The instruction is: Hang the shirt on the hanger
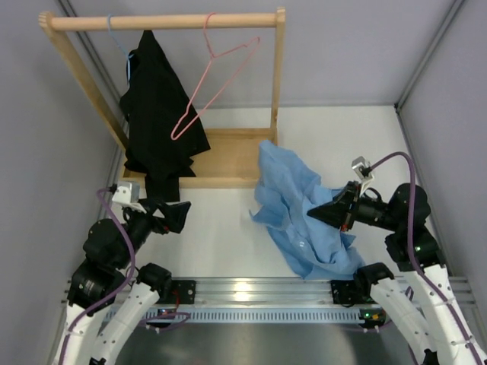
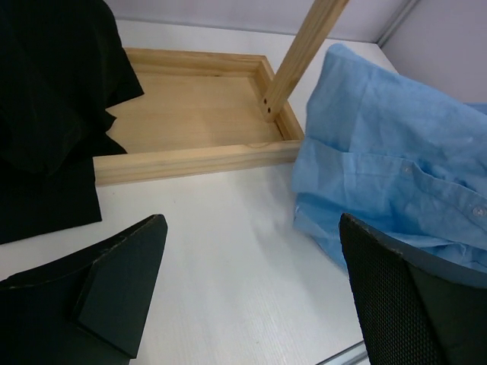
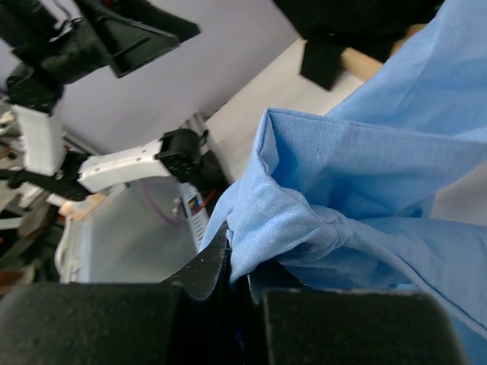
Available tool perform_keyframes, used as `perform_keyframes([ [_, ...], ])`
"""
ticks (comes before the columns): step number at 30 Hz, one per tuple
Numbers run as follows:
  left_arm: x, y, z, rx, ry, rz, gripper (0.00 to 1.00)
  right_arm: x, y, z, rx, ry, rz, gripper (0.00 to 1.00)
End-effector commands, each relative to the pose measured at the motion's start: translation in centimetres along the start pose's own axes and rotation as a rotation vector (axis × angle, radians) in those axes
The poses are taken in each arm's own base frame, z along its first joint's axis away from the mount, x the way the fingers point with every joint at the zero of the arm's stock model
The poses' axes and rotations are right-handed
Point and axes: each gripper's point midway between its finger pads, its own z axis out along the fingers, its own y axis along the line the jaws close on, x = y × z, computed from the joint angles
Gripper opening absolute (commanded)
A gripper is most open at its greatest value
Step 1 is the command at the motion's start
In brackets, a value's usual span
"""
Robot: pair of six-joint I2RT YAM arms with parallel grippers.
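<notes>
Shirt: I see the light blue shirt (image 1: 298, 228) crumpled on the right half of the white table (image 1: 221, 228), just beside the wooden rack's base (image 1: 228, 156).
Right gripper: my right gripper (image 1: 311, 215) is pinched tight on a bunched fold of the shirt.
Hanger: the pink hanger (image 1: 217, 84) hangs tilted from the rack's top rail (image 1: 163, 21), well apart from the shirt.
Left gripper: my left gripper (image 1: 181, 214) stands wide, holding nothing, above the table left of the shirt.
Black garment: the black garment (image 1: 156, 114) hangs left of the pink hanger on a blue hanger (image 1: 118, 42), its hem reaching the base.
</notes>
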Motion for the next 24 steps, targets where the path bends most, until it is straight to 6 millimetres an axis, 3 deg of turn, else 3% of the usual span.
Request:
perform_keyframes([
  [1, -0.6, -1.7, 0.4, 0.094, -0.022, 0.028, 0.98, -0.9, 4.9, -0.7, -0.224, 0.012, -0.040, 0.00],
  [5, -0.4, -2.0, 0.8, 0.109, 0.003, 0.031, 0.98, -1.4, 5.5, -0.8, -0.240, -0.017, -0.027, 0.00],
  [9, 0.1, -2.0, 1.5, 0.111, 0.039, 0.036, 0.98, 1.5, 1.1, 2.1, -0.136, 0.085, 0.078, 0.00],
  [10, 0.3, -2.0, 1.6, 0.110, 0.047, 0.036, 0.98, 2.8, -0.4, 3.5, -0.099, 0.139, 0.116, 0.00],
  [11, 0.4, -2.0, 1.8, 0.108, 0.053, 0.036, 0.98, 4.7, -0.1, 4.6, -0.117, 0.212, 0.074, 0.00],
  [12, 0.4, -1.8, 1.8, 0.100, 0.053, 0.036, 0.98, 5.6, -2.6, 6.6, 0.013, 0.254, 0.089, 0.00],
  [13, 0.5, -1.7, 1.9, 0.094, 0.055, 0.034, 0.98, 6.3, -3.1, 7.6, 0.049, 0.287, 0.067, 0.00],
  [14, 0.5, -1.6, 1.9, 0.088, 0.056, 0.034, 0.98, 8.0, -2.1, 8.9, 0.022, 0.359, 0.010, 0.01],
  [15, 0.5, -1.6, 1.8, 0.086, 0.050, 0.031, 0.98, 9.7, -4.3, 10.7, 0.107, 0.432, 0.007, 0.03],
  [16, 0.4, -1.5, 1.8, 0.080, 0.045, 0.031, 0.98, 8.7, -3.9, 12.2, 0.095, 0.435, -0.038, 0.03],
  [17, 0.3, -1.3, 1.8, 0.073, 0.038, 0.030, 0.98, 9.3, -3.8, 13.3, 0.086, 0.471, -0.047, 0.04],
  [18, 0.2, -1.3, 1.5, 0.075, 0.027, 0.027, 0.98, 11.1, -5.0, 14.9, 0.099, 0.544, -0.040, 0.07],
  [19, 0.2, -1.2, 1.5, 0.068, 0.023, 0.026, 0.98, 9.9, -4.7, 16.4, 0.080, 0.545, -0.083, 0.08],
  [20, 0.1, -1.0, 1.4, 0.058, 0.015, 0.023, 0.98, 10.6, -4.9, 17.3, 0.083, 0.584, -0.091, 0.09],
  [21, 0.0, -1.0, 1.2, 0.057, 0.003, 0.023, 0.98, 12.0, -5.8, 18.4, 0.098, 0.640, -0.093, 0.18],
  [24, -0.1, -0.8, 1.0, 0.051, -0.007, 0.019, 0.98, 9.0, -5.6, 20.1, 0.146, 0.524, -0.171, 0.68],
])
